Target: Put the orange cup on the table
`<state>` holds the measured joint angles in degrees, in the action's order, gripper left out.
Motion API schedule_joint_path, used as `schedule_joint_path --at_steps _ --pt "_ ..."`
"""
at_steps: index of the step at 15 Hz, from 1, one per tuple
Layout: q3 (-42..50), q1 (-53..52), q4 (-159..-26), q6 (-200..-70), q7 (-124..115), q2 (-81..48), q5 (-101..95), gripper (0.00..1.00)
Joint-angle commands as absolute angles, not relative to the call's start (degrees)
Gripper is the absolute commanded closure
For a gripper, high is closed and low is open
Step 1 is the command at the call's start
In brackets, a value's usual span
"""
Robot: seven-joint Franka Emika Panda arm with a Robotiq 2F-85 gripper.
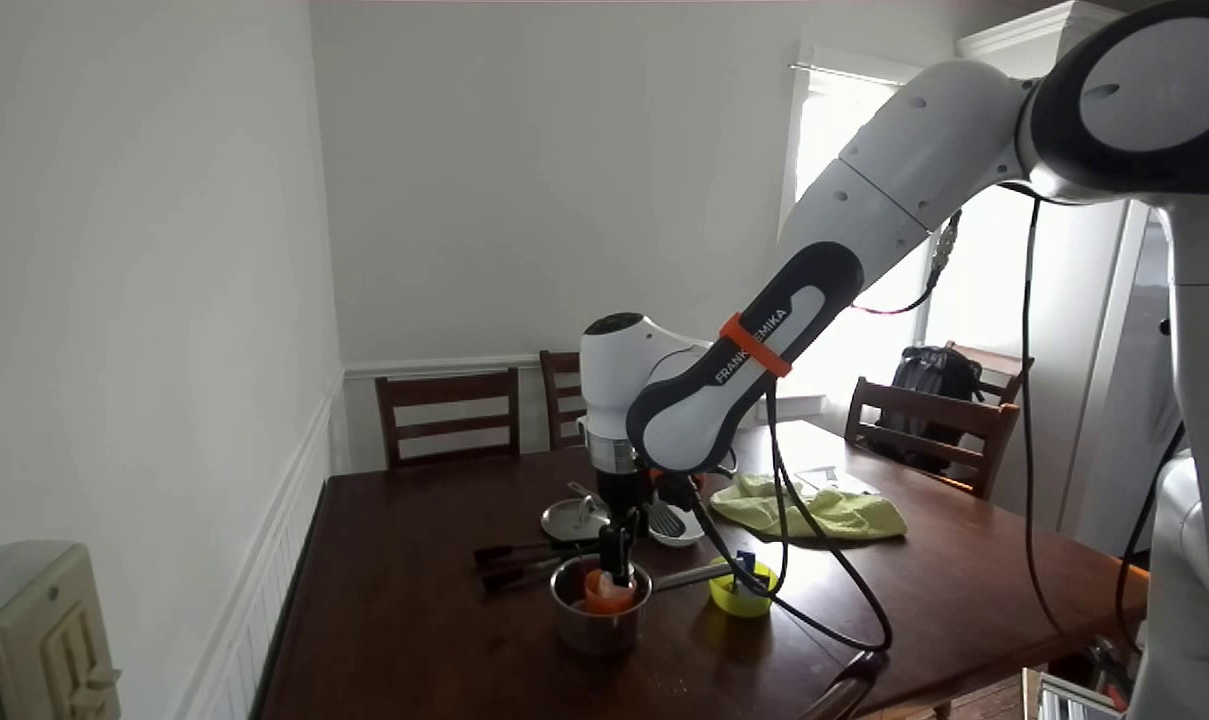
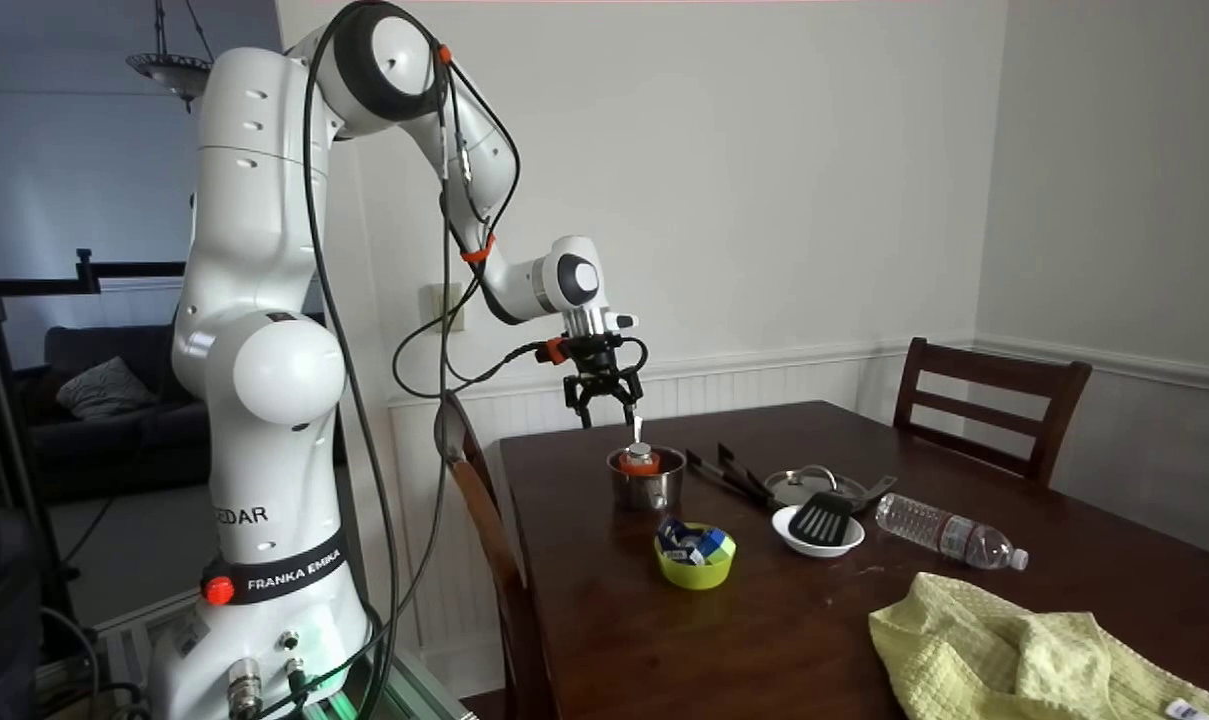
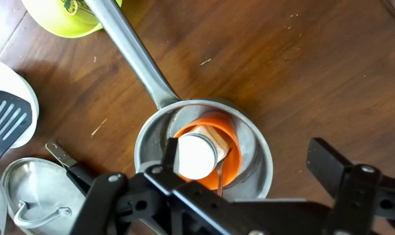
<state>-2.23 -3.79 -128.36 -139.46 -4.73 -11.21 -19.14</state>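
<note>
Arm (image 1: 854,210) arches downward; jaws hang near the orange cup (image 3: 228,138), wide apart, holding nothing.

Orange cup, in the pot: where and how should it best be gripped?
I'd come from straight above and pinch the orange cup by its rim, at the right in the wrist view. The pot surrounds it, hindering a side approach. A capped container crowds the cup's left; the right seems roomier, though a thin utensil is inside.
</note>
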Motion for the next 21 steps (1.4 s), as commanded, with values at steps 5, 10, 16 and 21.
schedule_joint_path --at_steps 5,10,16,21 --pt "-2.4 -4.1 -126.9 -146.6 -0.5 -16.4 -17.5 0.49" --pt "-2.1 -4.0 -125.0 -149.5 1.0 -20.0 -17.4 0.69" --pt "-1.1 -4.1 -123.0 -149.6 0.6 -22.2 -17.7 0.63" --pt "-1.1 -4.3 -121.4 -149.8 0.9 -24.7 -17.6 0.77"
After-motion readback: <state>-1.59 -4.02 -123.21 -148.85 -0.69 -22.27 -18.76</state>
